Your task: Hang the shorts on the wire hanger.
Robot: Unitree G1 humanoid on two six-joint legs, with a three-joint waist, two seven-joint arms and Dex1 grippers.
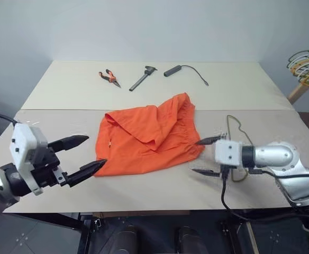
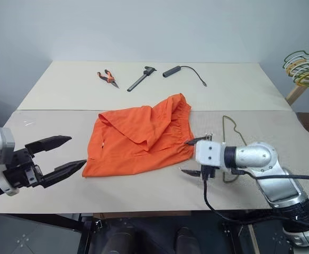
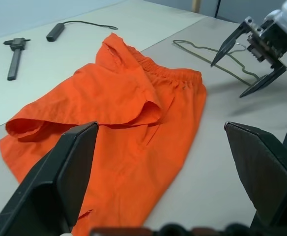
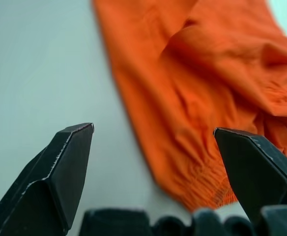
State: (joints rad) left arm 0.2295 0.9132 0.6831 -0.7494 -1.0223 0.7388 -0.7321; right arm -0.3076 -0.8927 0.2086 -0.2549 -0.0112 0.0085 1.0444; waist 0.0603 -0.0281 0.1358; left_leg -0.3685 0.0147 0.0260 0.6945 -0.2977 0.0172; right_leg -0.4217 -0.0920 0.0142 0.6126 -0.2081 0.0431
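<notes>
A pale beige desk stands against a plain grey wall, and both arms hover low over its near edge. The left gripper has its jaws wide apart and empty, the lower black tip just at the near left corner of the bright orange soft fabric shorts. The right gripper also stands with jaws spread and holds nothing; its upper tip sits right at the gathered elastic waistband on the shorts' right side. The shorts lie crumpled mid-desk, one leg folded over. The thin olive-gold wire hanger lies flat on the desk just beside the waistband, partly hidden behind the right arm.

From where I stand, the risks look like these: the fabric is folded on itself, so a pinch could catch one layer only and the shorts would sag or slip off; the right jaws, being so near the hanger, could knock or drag it aside; the flat wire may be hard to lift cleanly.

Further back lie orange-handled pliers, a dark clamp-like tool and a black cylinder with a cord; a bunch of pale and yellow wire hangers sits off to the right
</notes>
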